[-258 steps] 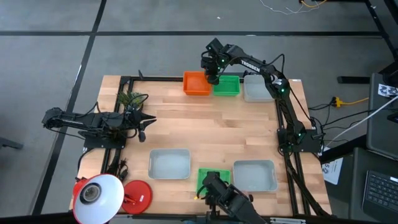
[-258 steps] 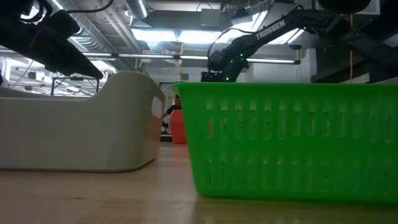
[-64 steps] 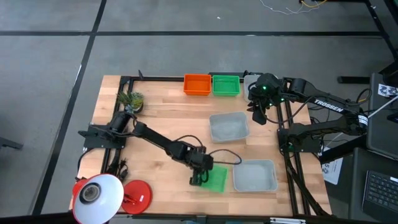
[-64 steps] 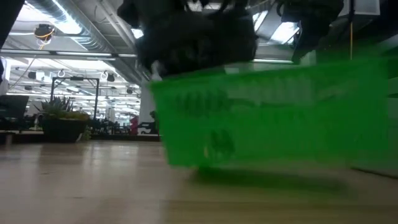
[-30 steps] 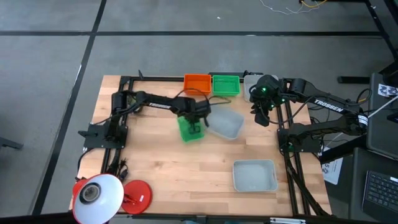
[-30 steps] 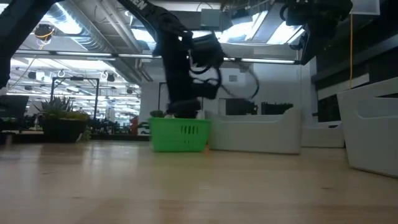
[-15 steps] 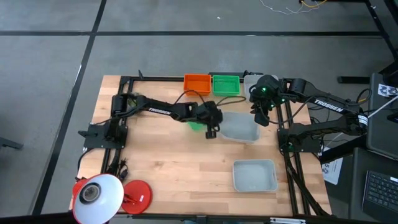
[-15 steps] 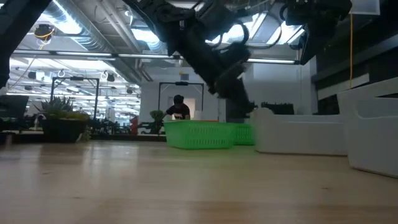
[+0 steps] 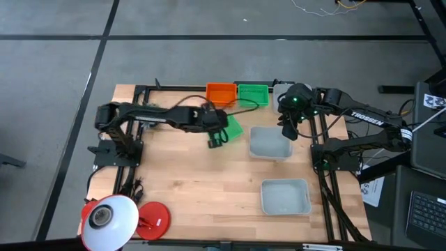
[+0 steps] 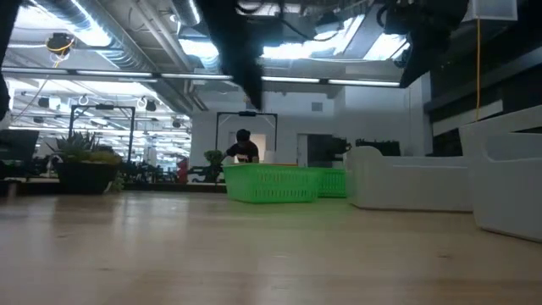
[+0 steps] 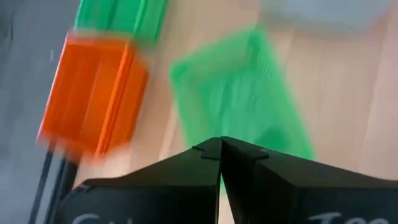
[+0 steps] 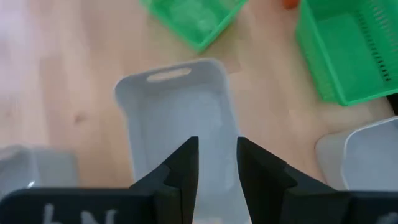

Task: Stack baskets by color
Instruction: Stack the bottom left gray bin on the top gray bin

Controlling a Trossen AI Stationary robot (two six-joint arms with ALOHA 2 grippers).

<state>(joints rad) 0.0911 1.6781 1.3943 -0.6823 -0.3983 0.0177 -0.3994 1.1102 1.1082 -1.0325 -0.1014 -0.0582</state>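
A loose green basket (image 9: 234, 127) lies askew on its base in the table's middle, also seen in the low view (image 10: 271, 183) and the left wrist view (image 11: 242, 93). My left gripper (image 9: 214, 140) hangs shut just left of it and above it, touching nothing (image 11: 221, 148). At the far edge stand an orange basket (image 9: 221, 94), a green basket (image 9: 253, 95) and a grey basket (image 9: 281, 89). Another grey basket (image 9: 270, 143) lies right of centre. My right gripper (image 9: 286, 131) hovers open over its far end (image 12: 216, 155).
A third grey basket (image 9: 286, 196) lies near the front right. A round red-and-white lamp (image 9: 111, 217) stands at the front left corner. Bare wood spreads over the table's left half and front middle (image 9: 188, 181). A person shows far off in the room (image 10: 244, 146).
My left gripper has pushed toward the right edge, then risen and drawn back toward the left, tipping more level. The green basket has slid toward the far edge and now lies free. The grey basket beside it has slid toward the right edge.
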